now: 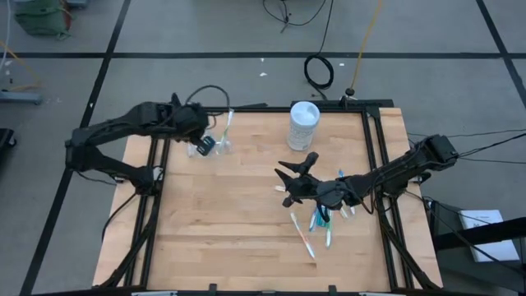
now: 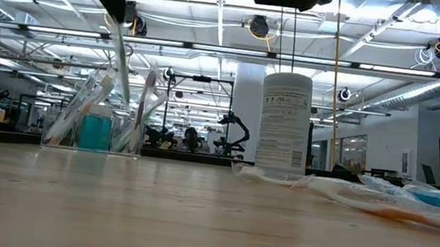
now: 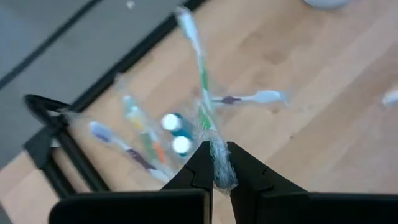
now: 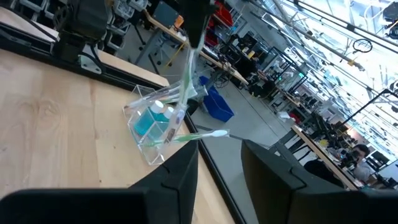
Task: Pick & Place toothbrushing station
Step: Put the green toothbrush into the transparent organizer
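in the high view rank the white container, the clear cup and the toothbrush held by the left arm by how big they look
1. White container, clearly the largest.
2. Clear cup and held toothbrush: unsure. The cup looks wider, the toothbrush longer but very thin, and it sits higher, nearer the camera, gripped by the left end effector.

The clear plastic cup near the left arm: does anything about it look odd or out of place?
Nothing looks damaged. The clear plastic cup stands upright, with toothbrushes leaning out unevenly. The left gripper holds one toothbrush over it. Several loose toothbrushes lie scattered by the right gripper.
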### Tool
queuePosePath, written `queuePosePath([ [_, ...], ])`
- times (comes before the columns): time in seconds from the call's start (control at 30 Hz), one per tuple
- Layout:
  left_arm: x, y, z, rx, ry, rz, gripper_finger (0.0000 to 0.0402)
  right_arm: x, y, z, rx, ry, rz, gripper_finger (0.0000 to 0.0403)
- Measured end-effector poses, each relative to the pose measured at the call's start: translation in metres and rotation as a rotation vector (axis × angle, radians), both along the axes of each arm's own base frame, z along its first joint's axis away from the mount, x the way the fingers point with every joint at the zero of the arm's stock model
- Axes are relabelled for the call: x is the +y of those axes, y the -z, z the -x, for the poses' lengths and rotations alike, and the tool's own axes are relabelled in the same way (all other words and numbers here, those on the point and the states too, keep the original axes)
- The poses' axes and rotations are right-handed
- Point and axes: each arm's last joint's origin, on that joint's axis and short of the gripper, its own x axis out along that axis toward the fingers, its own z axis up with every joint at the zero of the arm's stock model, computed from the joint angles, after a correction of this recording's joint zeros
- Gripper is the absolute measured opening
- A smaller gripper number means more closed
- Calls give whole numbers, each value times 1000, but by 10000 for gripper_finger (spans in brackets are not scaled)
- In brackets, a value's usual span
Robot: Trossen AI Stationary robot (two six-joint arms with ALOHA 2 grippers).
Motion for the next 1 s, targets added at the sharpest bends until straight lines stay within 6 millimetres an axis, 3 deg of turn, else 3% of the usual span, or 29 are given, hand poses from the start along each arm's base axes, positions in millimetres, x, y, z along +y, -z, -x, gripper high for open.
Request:
queuePosePath([
  [0.3,24,41,-40,193,11,74,21,0,1,0,-5,1,-20,114],
  [0.47,38,62,-56,233,100,216,21,0,3,0,16,1,-12,114],
  [1.0,71,70,-53,404,193,17,38,0,3,0,20,1,-9,114],
])
